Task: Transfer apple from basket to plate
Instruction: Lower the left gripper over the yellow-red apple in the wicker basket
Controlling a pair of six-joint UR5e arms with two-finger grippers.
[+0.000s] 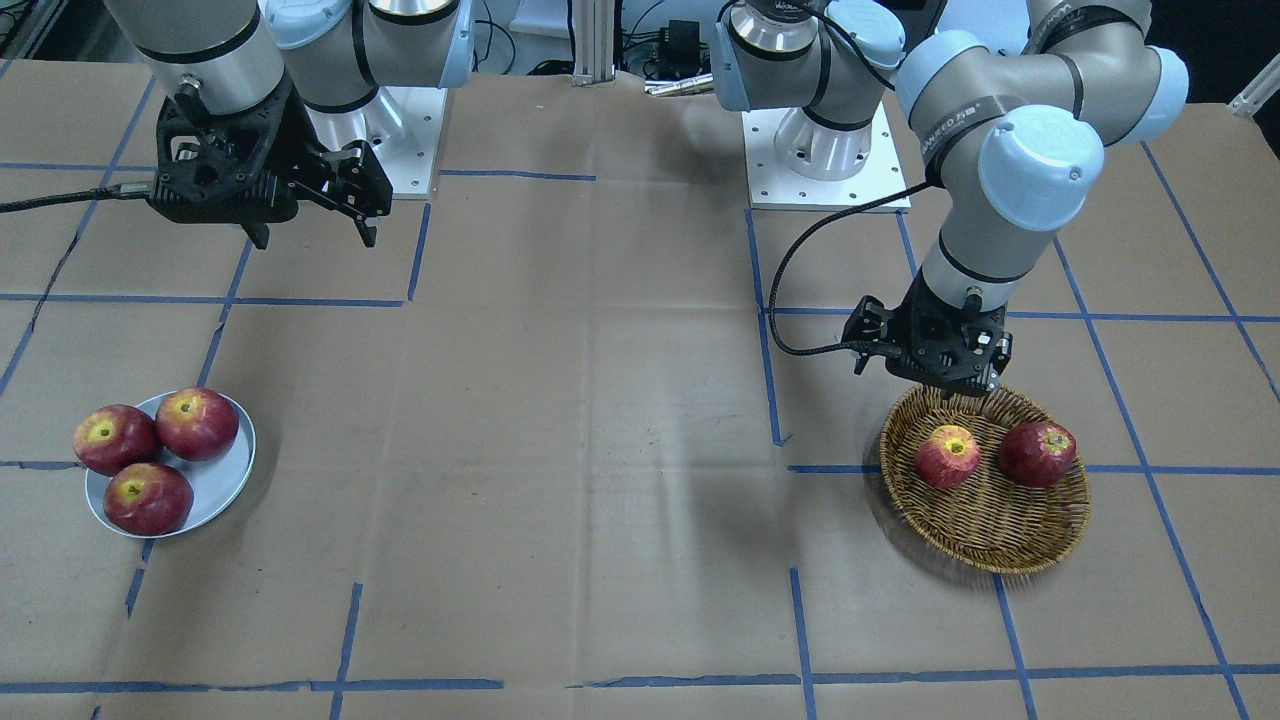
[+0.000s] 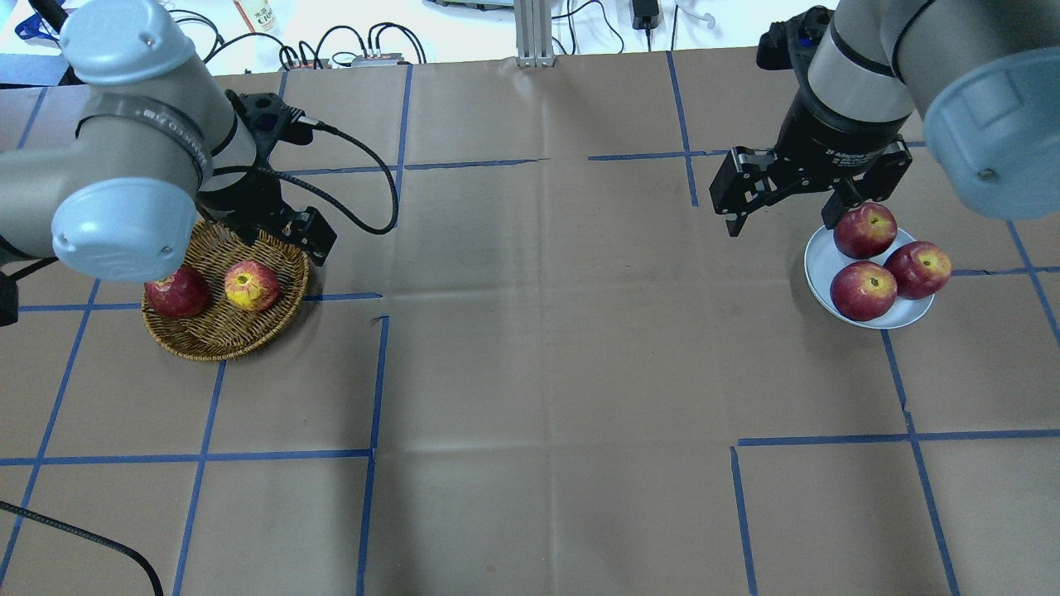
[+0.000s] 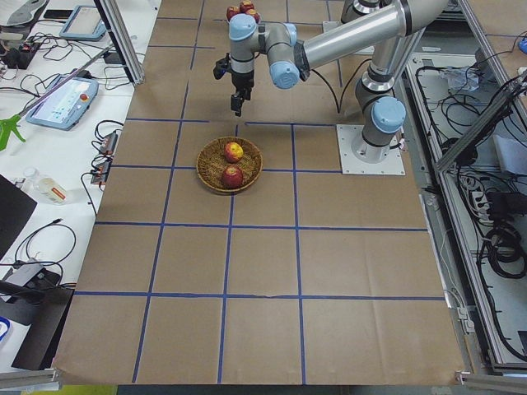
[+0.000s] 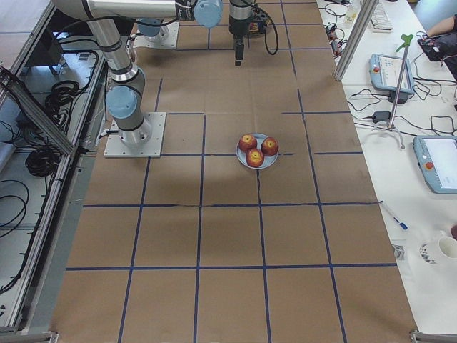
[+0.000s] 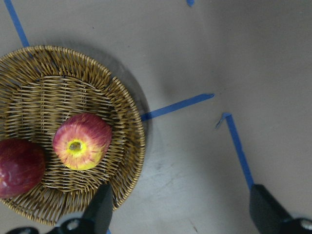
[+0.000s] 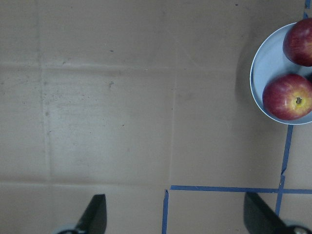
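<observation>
You have not started the transfer proper: the lighter, streaky orange-red apple with the broad yellow patch around its stem hollow (image 5: 82, 141) lies in the round, shallow, tan-brown woven wicker basket (image 5: 48, 92), stem hollow up. It sits toward the middle, just beside a darker, deep-red apple (image 5: 19, 165) that shares the basket. Nothing holds it.

Your left tool (image 5: 181, 212) hangs over the basket's edge with its jaws wide apart and nothing between them. In the left wrist view the apple sits to the outside of one finger, not in the gap, so the tool is not lined up on it. Your right tool (image 1: 315, 235) is also spread open and empty. It hovers above the brown paper-covered surface (image 2: 538, 372) near the small, round, pale grey-blue plate (image 2: 820, 261).

The plate already carries three glossy dark-red apples (image 2: 863, 290), which take up most of it, and one seems to sit out over the rim. Basket and plate stand well apart, at opposite ends of the surface.

So I judge that everything is left to do:
- centre the left tool over the streaky apple
- come down and close on it without nudging the darker apple
- lift it clear of the wicker
- carry it across, which may mean passing it to the right arm
- set it in the little bare space on the plate

That last step looks the tightest, since a round apple set among three others could roll off.
</observation>
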